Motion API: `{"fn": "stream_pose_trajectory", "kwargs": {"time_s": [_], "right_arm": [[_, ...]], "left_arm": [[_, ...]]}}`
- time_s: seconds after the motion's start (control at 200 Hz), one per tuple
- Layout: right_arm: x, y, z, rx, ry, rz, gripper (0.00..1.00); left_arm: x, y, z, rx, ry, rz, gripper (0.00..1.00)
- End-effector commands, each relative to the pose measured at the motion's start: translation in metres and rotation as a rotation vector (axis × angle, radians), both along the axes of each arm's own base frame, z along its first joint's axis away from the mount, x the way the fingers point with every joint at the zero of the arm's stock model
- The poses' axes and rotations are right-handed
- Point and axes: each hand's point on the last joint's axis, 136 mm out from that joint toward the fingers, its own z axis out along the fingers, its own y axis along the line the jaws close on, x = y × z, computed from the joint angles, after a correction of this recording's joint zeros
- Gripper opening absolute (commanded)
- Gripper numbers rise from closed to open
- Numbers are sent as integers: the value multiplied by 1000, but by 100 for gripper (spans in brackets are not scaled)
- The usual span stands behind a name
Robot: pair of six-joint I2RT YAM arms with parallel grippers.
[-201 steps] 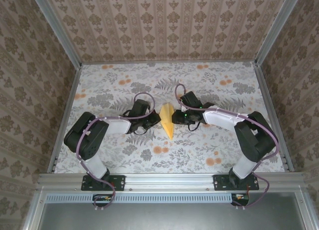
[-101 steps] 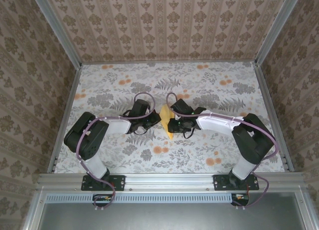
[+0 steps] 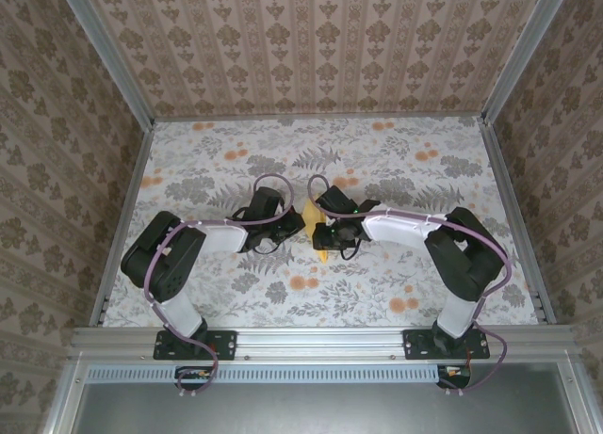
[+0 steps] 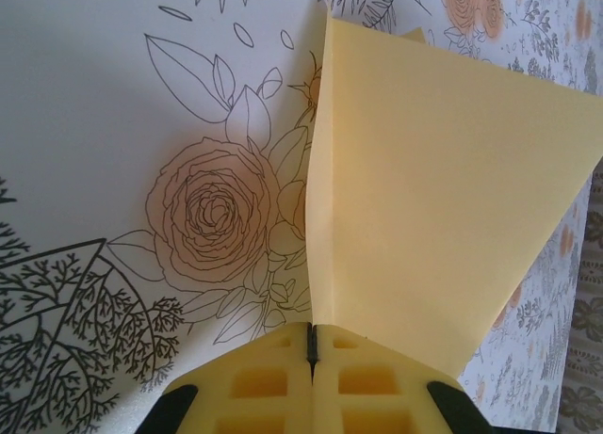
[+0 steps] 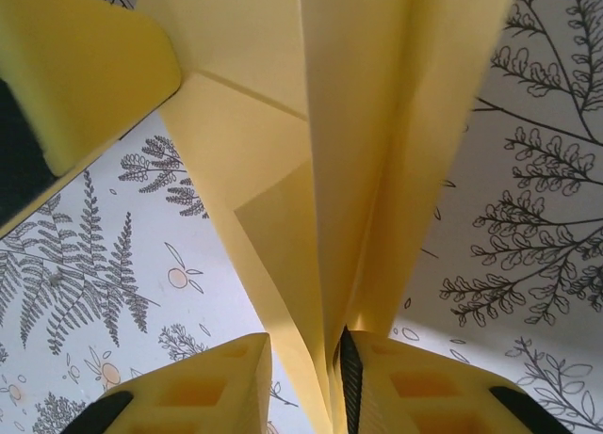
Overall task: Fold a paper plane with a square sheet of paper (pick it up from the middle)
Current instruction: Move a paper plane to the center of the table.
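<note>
The right claw (image 5: 306, 359) has slid toward mid-frame, slightly parted astride the paper plane (image 5: 377, 123); the left claw (image 4: 311, 345) pinches it steady.

Paper plane (image 5: 377, 123): plain yellow, folded lengthwise, sharp creases.

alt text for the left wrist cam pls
The left tool, its yellow jaws shut, pinches the near corner of the folded yellow paper plane, which fans up and to the right. Beneath lies a white tablecloth printed with line-drawn roses and ferns.
</note>
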Motion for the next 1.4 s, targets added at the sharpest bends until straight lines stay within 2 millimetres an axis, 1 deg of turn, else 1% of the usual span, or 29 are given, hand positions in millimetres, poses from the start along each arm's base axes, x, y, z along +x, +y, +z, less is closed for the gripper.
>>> {"fn": "stream_pose_trajectory", "kwargs": {"time_s": [0.0, 0.165, 0.44, 0.755, 0.955, 1.15, 1.275, 1.325, 1.395], "right_arm": [[0, -2, -5, -42, 19, 0, 31], [3, -5, -3, -71, 1, -1, 34], [8, -9, -1, -99, -17, -4, 35], [15, -5, -5, -156, -26, 5, 34], [20, -11, -7, -217, -43, -12, 32], [24, -16, -5, -253, -63, -31, 23], [26, -13, -8, -256, -61, -28, 20], [27, -11, -8, -255, -60, -26, 19], [29, -11, -8, -258, -66, -27, 13]], "left_arm": [[-3, -5, 4, -19, -6, -18, 0], [-4, -5, 2, -18, -3, -17, 0], [-5, -5, 3, -19, -2, -19, 0], [-4, -7, 3, -26, -1, -20, 0], [-5, -7, 3, -27, 2, -22, 0], [-5, -7, 4, -27, 2, -20, 0], [-5, -6, 4, -26, 4, -17, 0], [-5, -5, 4, -26, 6, -15, 3], [-4, -4, 7, -24, 8, -11, 10]]}}
